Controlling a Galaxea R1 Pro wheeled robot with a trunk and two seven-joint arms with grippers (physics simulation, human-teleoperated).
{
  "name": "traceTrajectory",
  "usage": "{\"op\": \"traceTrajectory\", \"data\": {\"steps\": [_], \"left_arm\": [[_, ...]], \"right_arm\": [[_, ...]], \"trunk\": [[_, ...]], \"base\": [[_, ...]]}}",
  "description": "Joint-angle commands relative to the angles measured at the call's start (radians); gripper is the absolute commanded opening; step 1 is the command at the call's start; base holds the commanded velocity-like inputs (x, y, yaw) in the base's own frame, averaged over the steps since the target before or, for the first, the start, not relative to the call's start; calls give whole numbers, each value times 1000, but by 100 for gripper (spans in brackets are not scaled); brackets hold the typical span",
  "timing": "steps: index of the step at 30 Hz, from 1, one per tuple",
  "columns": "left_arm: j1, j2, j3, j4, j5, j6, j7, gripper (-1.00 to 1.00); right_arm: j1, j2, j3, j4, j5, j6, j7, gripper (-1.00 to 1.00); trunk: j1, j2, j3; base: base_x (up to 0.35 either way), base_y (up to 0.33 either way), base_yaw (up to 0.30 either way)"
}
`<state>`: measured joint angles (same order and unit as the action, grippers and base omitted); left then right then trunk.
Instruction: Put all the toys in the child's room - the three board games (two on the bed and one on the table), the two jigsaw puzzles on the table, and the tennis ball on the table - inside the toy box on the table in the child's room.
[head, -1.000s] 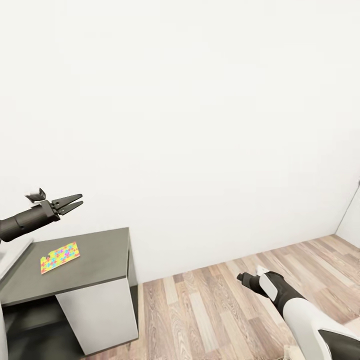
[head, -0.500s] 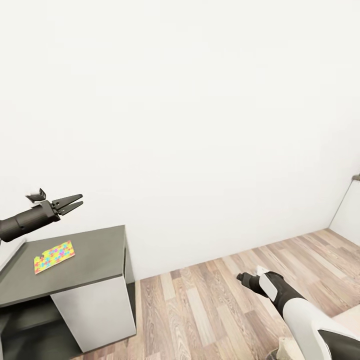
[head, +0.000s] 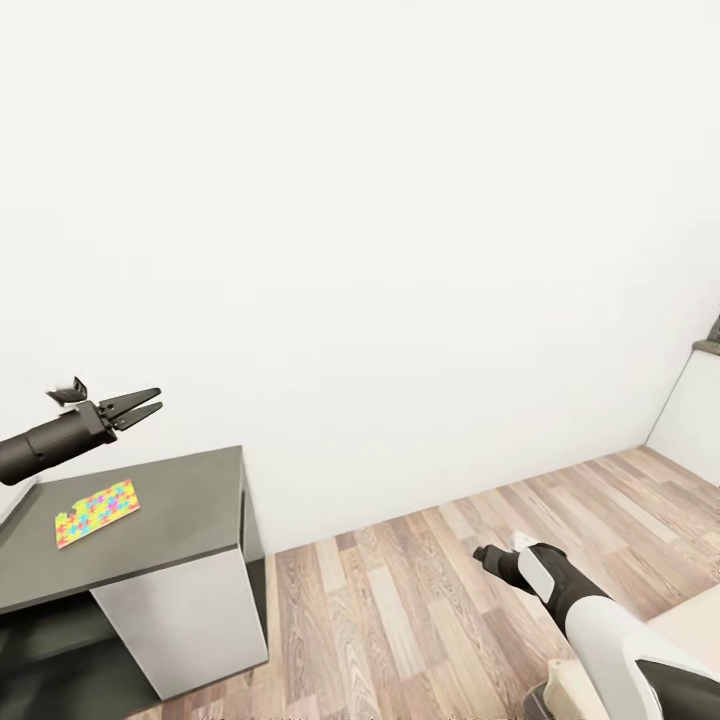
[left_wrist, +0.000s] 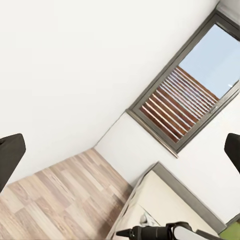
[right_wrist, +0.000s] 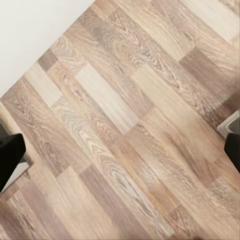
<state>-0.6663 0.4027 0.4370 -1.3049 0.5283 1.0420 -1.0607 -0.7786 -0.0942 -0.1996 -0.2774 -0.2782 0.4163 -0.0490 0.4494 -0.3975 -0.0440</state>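
My left gripper (head: 140, 408) hangs in open air at the frame's left, above the dark table (head: 190, 520); only the flat jigsaw puzzle (head: 97, 512) lies there. The white wall (head: 400, 250) closes off everything ahead. At lower right, bare wood floor (head: 420, 600) lies under my right gripper (head: 485, 553).

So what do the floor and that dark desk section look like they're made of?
The floor looks like wood-grain plank or laminate: staggered boards in mixed brown tones with visible grain. The desk section has a matte dark-grey top on a pale panel, likely painted or laminated board; it is a render, so uncertain.
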Motion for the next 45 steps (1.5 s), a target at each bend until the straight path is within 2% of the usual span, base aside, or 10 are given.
{"op": "traceTrajectory", "data": {"steps": [1,34,45], "left_arm": [[0,0,2,0,-2,4,-4,100],[17,1,27,0,1,4,-4,100],[18,1,47,0,2,4,-4,100]], "right_arm": [[-1,0,0,-2,-10,5,-5,100],[-1,1,0,-2,-8,3,-5,100],[3,10,-1,14,66,-58,-6,100]], "trunk": [[1,-2,-4],[1,-2,-57],[1,-2,-75]], "base": [[0,0,-72],[0,0,-71],[0,0,-68]]}}
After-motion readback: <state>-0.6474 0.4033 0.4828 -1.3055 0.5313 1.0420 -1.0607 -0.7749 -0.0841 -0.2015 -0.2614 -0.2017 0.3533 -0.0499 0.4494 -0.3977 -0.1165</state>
